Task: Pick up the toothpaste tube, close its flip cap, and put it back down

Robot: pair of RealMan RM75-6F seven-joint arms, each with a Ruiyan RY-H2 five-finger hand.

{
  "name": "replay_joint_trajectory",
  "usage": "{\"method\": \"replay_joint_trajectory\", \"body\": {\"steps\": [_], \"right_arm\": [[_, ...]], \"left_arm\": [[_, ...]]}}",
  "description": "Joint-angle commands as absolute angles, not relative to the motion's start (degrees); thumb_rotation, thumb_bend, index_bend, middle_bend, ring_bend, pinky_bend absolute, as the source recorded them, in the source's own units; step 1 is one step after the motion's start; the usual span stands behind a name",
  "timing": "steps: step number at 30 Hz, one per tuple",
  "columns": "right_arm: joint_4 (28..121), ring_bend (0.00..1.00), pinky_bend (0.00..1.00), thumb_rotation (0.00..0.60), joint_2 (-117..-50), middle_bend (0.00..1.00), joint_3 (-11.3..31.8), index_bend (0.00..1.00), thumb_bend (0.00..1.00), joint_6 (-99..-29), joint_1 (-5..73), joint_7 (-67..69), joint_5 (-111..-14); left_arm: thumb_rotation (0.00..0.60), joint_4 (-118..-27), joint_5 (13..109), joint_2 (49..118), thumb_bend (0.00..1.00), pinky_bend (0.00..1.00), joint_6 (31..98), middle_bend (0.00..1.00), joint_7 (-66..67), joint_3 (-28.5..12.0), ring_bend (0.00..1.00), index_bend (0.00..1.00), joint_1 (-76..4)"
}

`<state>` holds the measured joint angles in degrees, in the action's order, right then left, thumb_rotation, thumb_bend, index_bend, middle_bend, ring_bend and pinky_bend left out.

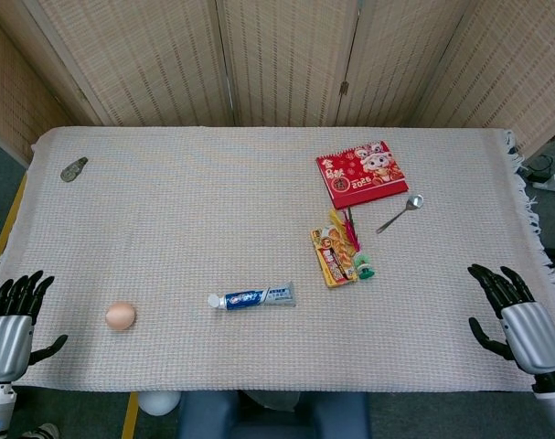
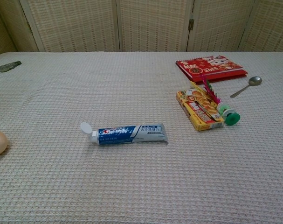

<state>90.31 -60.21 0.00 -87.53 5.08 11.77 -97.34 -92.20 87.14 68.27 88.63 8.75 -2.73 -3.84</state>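
A blue and white toothpaste tube [image 1: 253, 297] [image 2: 129, 133] lies flat near the front middle of the table, its white flip cap [image 2: 86, 128] hinged open at the left end. My left hand [image 1: 12, 322] hovers at the table's front left corner, fingers spread, holding nothing. At the front right edge my right hand [image 1: 513, 314] is likewise spread and empty. Both hands are far from the tube and neither shows in the chest view.
An egg [image 1: 120, 315] lies left of the tube. A yellow snack pack [image 1: 333, 255], a green-capped item with red feathers [image 1: 362, 265], a spoon [image 1: 401, 213] and a red booklet [image 1: 360, 173] sit at the right. A small grey object [image 1: 73, 169] rests far left.
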Motion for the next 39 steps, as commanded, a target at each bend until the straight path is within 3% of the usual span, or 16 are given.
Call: {"method": "replay_joint_trajectory", "body": {"steps": [1, 11, 21, 27, 31, 35, 39], "right_arm": [[92.2, 0.16, 0.07, 0.600, -60.5, 0.12, -0.1, 0.09, 0.49, -84.9, 7.3, 9.1, -99.0], [102.2, 0.16, 0.07, 0.600, -64.2, 0.12, 3.3, 0.08, 0.49, -65.9, 20.0, -2.9, -97.2], [104.9, 0.16, 0.07, 0.600, -74.6, 0.11, 10.5, 0.06, 0.48, -47.8, 34.2, -16.5, -81.2], [102.0, 0.16, 0.07, 0.600, -84.1, 0.12, 12.8, 0.07, 0.46, -44.7, 42.0, -29.7, -70.1], [99.5, 0.17, 0.07, 0.600, -89.2, 0.15, 12.9, 0.09, 0.40, -45.1, 46.0, -36.9, -63.0], [97.8, 0.18, 0.08, 0.600, -92.1, 0.16, 12.8, 0.09, 0.40, -45.9, 48.4, -40.5, -58.3], [92.1, 0.20, 0.11, 0.600, -99.3, 0.17, 12.6, 0.14, 0.39, -47.5, 53.3, -46.0, -50.9]], "left_arm": [[0.600, -92.4, 87.4, 68.2, 0.21, 0.00, 88.8, 0.08, 8.8, -2.7, 0.08, 0.14, -3.9], [0.600, -93.4, 88.2, 67.5, 0.21, 0.00, 89.6, 0.08, 9.2, -2.3, 0.08, 0.14, -3.4], [0.600, -94.2, 88.4, 66.9, 0.21, 0.00, 90.1, 0.08, 9.5, -2.1, 0.08, 0.14, -2.9], [0.600, -94.2, 88.3, 66.9, 0.21, 0.00, 89.8, 0.08, 9.6, -2.2, 0.08, 0.14, -3.0], [0.600, -93.9, 87.9, 66.8, 0.21, 0.00, 89.4, 0.08, 9.1, -2.2, 0.08, 0.14, -3.1], [0.600, -93.6, 87.8, 66.8, 0.21, 0.00, 89.4, 0.08, 8.9, -2.2, 0.08, 0.14, -3.0], [0.600, -93.0, 87.3, 66.6, 0.21, 0.00, 89.4, 0.08, 8.0, -2.3, 0.08, 0.14, -2.8]]}}
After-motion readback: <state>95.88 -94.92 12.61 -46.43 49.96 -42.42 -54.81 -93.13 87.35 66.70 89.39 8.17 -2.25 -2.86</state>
